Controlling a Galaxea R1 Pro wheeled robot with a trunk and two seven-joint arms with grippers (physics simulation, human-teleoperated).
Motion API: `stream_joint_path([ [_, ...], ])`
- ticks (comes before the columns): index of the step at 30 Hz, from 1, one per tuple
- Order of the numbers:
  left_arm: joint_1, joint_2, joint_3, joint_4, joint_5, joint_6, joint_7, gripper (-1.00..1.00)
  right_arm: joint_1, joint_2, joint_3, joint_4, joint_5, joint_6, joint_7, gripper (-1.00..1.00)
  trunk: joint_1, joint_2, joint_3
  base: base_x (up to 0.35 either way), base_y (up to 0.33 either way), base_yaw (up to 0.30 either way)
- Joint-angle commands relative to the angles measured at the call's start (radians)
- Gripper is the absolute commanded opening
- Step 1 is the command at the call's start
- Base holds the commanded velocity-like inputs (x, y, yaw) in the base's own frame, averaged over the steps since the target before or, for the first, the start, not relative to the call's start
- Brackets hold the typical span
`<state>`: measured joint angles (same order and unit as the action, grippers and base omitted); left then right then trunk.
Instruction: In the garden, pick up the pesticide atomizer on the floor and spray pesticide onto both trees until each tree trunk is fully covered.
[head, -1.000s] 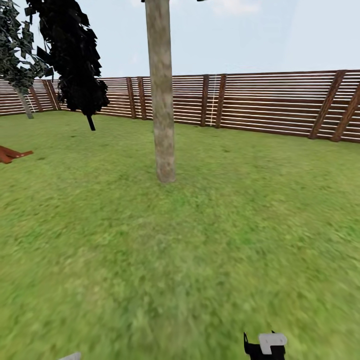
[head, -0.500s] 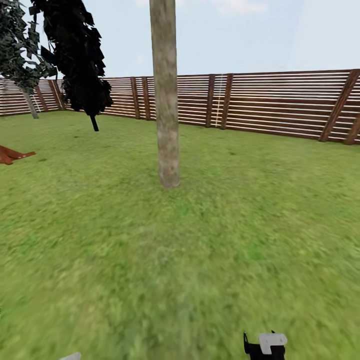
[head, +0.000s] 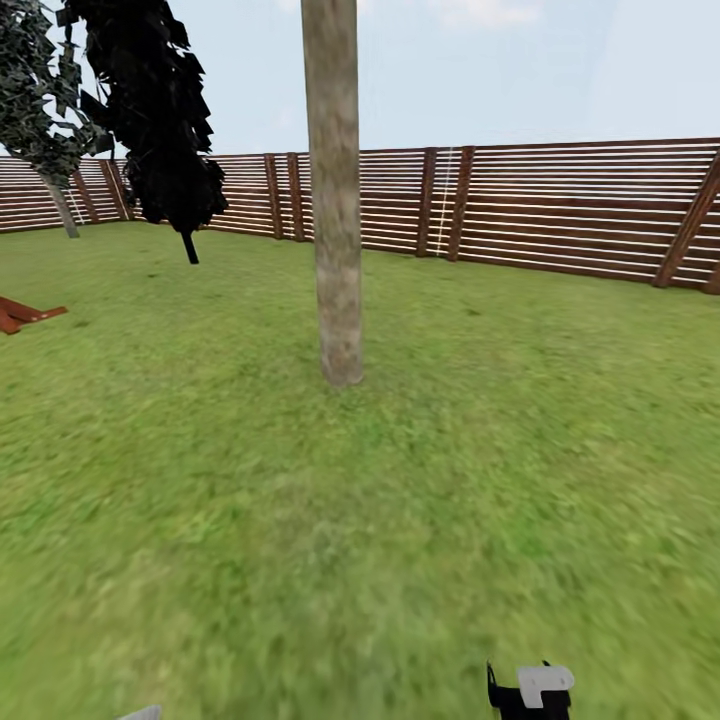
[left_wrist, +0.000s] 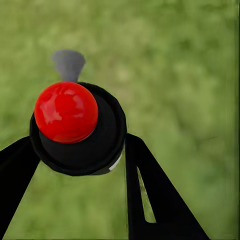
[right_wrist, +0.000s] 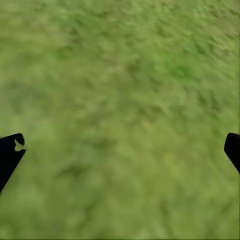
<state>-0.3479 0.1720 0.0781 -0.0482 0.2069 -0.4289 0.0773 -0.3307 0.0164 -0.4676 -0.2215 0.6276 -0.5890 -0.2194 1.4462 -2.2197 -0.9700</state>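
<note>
Head view: the lawn (head: 200, 520) spreads wide and green under a pale blue sky. At the far left a reddish-brown object (head: 25, 313) lies flat on the grass, partly cut by the frame edge. Behind it stands a small tree with a grey-green crown (head: 35, 95), and just to its right a near-black conifer (head: 155, 110) leans over the grass. Near the middle rises the tree trunk (head: 338, 230), a straight mottled beige-grey column, bare low down, its crown out of frame above. A brown slatted fence (head: 560, 205) closes the garden along the whole back, running on to the right edge. Low at the right, a black and white part of the robot (head: 530, 690) pokes into the frame.

In the left wrist view, the left gripper (left_wrist: 82, 150) has its black fingers (left_wrist: 150, 195) closed against the pesticide atomizer (left_wrist: 77, 130), a black round body with a glossy red knob and a grey nozzle, held above blurred grass.

In the right wrist view, the right gripper (right_wrist: 120, 150) is spread wide with nothing between its fingertips (right_wrist: 10, 152), only grass beneath.
</note>
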Motion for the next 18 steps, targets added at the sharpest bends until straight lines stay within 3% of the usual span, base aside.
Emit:
stream_joint_path([
  [1, -0.001, 0.000, 0.008, 0.001, -0.003, -0.003, -0.001, -1.00, -0.001, 0.000, -0.005, 0.001, 0.010, -0.002, -0.007, 1.00, 0.000, 0.000, -0.001, 0.339, 0.000, 0.000],
  [18, -0.001, 0.002, 0.008, -0.001, -0.003, -0.003, -0.003, -1.00, -0.001, 0.000, -0.005, 0.002, 0.008, -0.002, -0.008, 1.00, 0.000, 0.000, -0.001, 0.339, 0.000, 0.047],
])
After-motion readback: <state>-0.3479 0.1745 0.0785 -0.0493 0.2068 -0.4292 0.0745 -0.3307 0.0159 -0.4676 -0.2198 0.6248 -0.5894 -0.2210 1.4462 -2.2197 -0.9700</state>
